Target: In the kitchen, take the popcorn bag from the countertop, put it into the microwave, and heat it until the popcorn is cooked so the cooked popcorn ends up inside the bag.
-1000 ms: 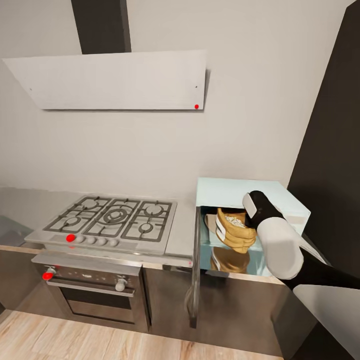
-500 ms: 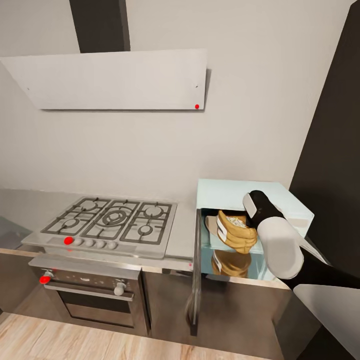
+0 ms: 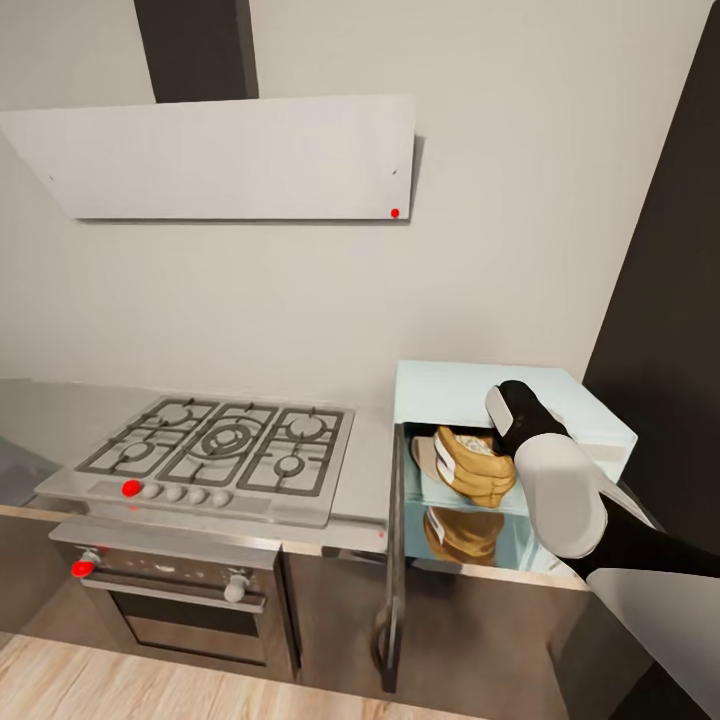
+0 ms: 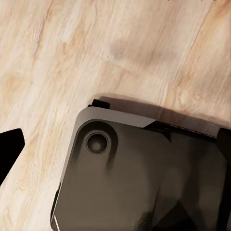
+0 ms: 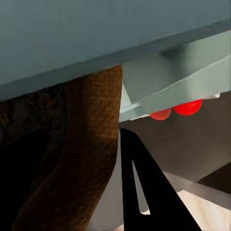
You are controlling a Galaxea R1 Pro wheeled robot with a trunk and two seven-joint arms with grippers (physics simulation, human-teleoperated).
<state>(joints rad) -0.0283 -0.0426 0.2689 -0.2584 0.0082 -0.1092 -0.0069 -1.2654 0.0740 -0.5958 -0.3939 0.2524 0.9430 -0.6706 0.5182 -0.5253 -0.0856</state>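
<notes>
The mint-blue microwave [image 3: 470,385] stands on the light-grey countertop [image 3: 368,470] with its door [image 3: 392,560] swung open towards me. The golden-tan popcorn bag [image 3: 472,466] hangs tilted inside the cavity, whitish popcorn [image 3: 466,440] showing at its mouth and its reflection on the glossy floor below. My right arm [image 3: 550,480] reaches into the cavity and its forearm hides the gripper in the head view. In the right wrist view one black finger [image 5: 144,192] presses against the bag [image 5: 82,163], under the microwave's shell [image 5: 96,33]. My left gripper [image 4: 118,144] hangs open over the wooden floor.
A gas hob [image 3: 215,445] lies left of the microwave, above a steel oven [image 3: 170,600] with knobs. A white slanted hood [image 3: 220,160] hangs on the wall. A tall dark cabinet [image 3: 670,300] closes the right side. My own base [image 4: 144,183] lies under the left gripper.
The whole picture has shifted slightly, so the camera moved. The right arm and the bag stay at about the same spot inside the microwave.
</notes>
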